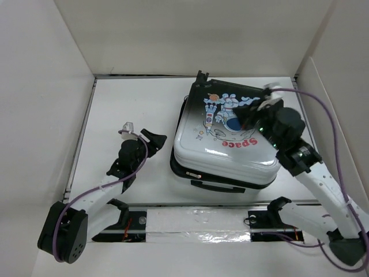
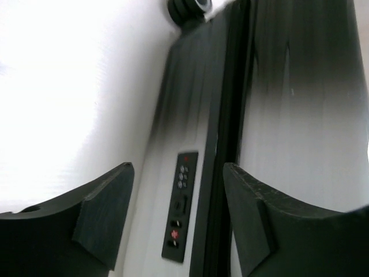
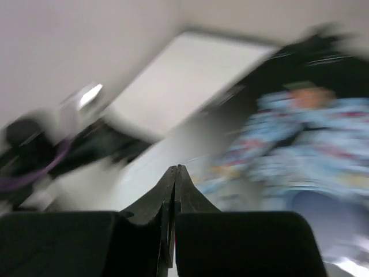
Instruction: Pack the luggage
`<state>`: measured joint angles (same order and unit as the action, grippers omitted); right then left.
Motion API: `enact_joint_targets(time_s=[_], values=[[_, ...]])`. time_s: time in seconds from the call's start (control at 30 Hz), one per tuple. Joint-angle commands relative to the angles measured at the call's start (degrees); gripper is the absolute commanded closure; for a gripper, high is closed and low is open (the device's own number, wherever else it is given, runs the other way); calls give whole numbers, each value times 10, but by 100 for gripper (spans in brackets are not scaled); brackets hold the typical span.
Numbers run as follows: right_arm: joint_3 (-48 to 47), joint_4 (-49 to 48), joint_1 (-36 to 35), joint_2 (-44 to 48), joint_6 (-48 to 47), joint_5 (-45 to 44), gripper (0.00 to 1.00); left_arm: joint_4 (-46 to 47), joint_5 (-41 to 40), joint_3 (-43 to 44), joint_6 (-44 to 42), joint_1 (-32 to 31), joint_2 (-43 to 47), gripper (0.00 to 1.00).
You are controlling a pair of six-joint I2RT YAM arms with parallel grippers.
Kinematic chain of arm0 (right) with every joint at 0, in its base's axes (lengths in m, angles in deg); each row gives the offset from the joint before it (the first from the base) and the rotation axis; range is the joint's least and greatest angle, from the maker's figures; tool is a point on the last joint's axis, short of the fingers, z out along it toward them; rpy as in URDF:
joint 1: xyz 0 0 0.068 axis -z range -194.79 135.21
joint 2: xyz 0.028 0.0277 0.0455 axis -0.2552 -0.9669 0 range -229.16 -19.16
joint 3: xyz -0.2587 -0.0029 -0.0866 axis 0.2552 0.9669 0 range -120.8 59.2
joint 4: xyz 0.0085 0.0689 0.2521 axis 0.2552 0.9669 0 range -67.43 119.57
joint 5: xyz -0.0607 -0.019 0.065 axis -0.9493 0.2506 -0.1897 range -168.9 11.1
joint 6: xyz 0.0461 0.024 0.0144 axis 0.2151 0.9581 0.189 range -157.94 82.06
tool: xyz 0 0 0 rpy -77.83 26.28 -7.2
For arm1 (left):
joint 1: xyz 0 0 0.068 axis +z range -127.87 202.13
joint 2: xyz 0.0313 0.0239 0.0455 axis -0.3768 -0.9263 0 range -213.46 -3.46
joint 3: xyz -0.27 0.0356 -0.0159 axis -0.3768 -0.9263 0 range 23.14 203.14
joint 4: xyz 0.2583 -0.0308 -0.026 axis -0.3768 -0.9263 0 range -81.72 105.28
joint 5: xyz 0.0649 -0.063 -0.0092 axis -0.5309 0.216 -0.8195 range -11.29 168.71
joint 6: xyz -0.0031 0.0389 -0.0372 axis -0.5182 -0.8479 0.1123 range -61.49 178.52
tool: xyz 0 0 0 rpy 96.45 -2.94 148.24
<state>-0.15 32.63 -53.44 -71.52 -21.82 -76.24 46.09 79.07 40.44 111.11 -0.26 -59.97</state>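
Note:
The luggage [image 1: 222, 144] lies flat in the middle of the table, lid up, its astronaut and red "Space" print facing up. My left gripper [image 1: 157, 140] stands open just left of its near-left side, empty. In the left wrist view that gripper [image 2: 179, 199] faces the luggage [image 2: 300, 104] side-on, where a black lock panel [image 2: 180, 205] sits beside the dark seam. My right gripper [image 1: 249, 111] is shut and empty, well above the printed lid. The right wrist view is blurred; its pressed-together fingertips [image 3: 174, 169] point past the astronaut print [image 3: 305, 133].
White walls box the table in on the left, back and right. A taped strip [image 1: 196, 226] runs along the near edge between the arm bases. The suitcase wheels [image 1: 201, 77] point toward the back wall.

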Motion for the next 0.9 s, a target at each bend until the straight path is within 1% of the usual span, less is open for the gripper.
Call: enact_joint_targets(time_s=[0.0, 0.03, 0.07, 0.1, 0.13, 0.2, 0.23, 0.27, 0.33, 0.37, 0.4, 0.43, 0.47, 0.53, 0.57, 0.6, 0.63, 0.7, 0.73, 0.8, 0.83, 0.87], values=[[21, 57, 161, 8, 15, -74, 100, 15, 20, -10, -41, -25, 31, 40], [37, 49, 256, 19, 33, -85, 100, 13, 24, -16, -43, -25, 39, 41], [55, 39, 302, 27, 41, -94, 100, 12, 27, -21, -44, -30, 43, 42], [97, 23, 346, 36, 46, -95, 100, 10, 32, -25, -46, -30, 47, 43], [114, -4, 424, 44, 52, -96, 97, 7, 32, -35, -50, -30, 60, 43], [150, -29, 493, 54, 75, -94, 89, 4, 31, -46, -55, -30, 75, 44], [174, -52, 523, 50, 80, -81, 87, -1, 31, -53, -61, -30, 86, 44], [183, -60, 574, 29, 92, -45, 86, -3, 31, -57, -65, -30, 90, 44], [194, -75, 605, -4, 100, -7, 84, -4, 36, -64, -71, -30, 91, 44], [196, -75, 626, -21, 109, 37, 84, -1, 42, -67, -73, -30, 88, 44], [196, -74, 632, -56, 107, 68, 83, 5, 59, -71, -72, -30, 84, 44], [200, -93, 632, -73, 103, 94, 82, 20, 66, -79, -72, -30, 75, 44], [204, -94, 623, -91, 101, 136, 81, 27, 74, -83, -69, -30, 69, 44], [202, -94, 599, -143, 92, 171, 81, 49, 87, -98, -65, -30, 61, 45], [203, -117, 583, -159, 90, 198, 80, 57, 90, -104, -62, -30, 60, 45], [197, -123, 543, -178, 87, 214, 79, 64, 92, -109, -58, -30, 58, 45], [187, -110, 521, -214, 81, 226, 79, 72, 93, -116, -58, -30, 55, 45], [152, -106, 475, -244, 74, 235, 80, 79, 100, -118, -57, -30, 50, 45], [138, -106, 429, -267, 73, 235, 80, 86, 104, -119, -56, -30, 42, 46], [113, -119, 388, -288, 85, 237, 80, 91, 113, -120, -54, -35, 35, 46], [80, -125, 353, -299, 88, 241, 79, 101, 117, -123, -50, -35, 30, 46], [59, -126, 337, -327, 91, 249, 79, 101, 119, -123, -49, -35, 27, 46]])
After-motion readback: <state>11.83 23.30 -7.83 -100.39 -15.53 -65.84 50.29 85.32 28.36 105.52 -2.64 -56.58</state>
